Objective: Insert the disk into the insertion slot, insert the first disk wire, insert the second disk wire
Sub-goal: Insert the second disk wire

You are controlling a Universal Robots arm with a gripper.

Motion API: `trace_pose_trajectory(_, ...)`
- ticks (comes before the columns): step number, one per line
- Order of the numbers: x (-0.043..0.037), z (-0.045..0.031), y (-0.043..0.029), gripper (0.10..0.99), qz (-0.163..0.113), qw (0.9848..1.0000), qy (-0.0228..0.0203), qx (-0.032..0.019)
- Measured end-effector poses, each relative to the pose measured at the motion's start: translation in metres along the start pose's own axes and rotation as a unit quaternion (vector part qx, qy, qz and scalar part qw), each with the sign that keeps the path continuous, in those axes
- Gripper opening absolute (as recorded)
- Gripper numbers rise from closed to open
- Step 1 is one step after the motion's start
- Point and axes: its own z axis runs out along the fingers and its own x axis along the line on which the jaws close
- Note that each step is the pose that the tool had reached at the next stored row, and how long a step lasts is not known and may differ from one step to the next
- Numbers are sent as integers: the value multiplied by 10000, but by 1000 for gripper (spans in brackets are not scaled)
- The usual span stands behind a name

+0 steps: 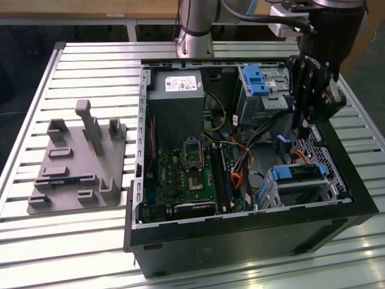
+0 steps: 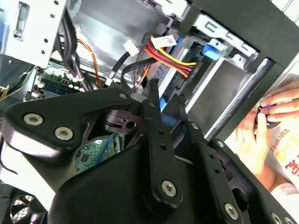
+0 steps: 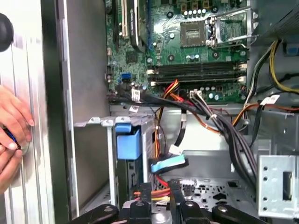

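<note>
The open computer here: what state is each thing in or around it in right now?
computer case: side open, insides exposed.
insertion slot: holds the disk.
disk: sitting in the insertion slot.
gripper: inside the case, near the red and yellow wires.
blue cable: curled by the insertion slot; plugged or not, cannot tell.
processor socket: bare, no cooler.
hand: resting outside the case.

Robotics lab, slatted aluminium bench, opened computer tower, grey fixture plate, robot arm base
</note>
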Motion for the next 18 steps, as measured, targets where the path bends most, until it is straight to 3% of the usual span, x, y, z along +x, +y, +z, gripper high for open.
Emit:
trace_pose_trajectory(2, -27, -1, 54, 302, -2, 10000, 47, 6)
trace_pose_trajectory(5, -30, 6, 131, 302, -26, 9999, 157, 14)
trace_pose_trajectory(7, -30, 15, 150, 302, -81, 9998, 203, 27)
trace_pose_trajectory(14, -47, 97, 170, 302, -405, 9989, 196, 100)
trace_pose_trajectory(18, -50, 124, 245, 302, -401, 9988, 201, 186)
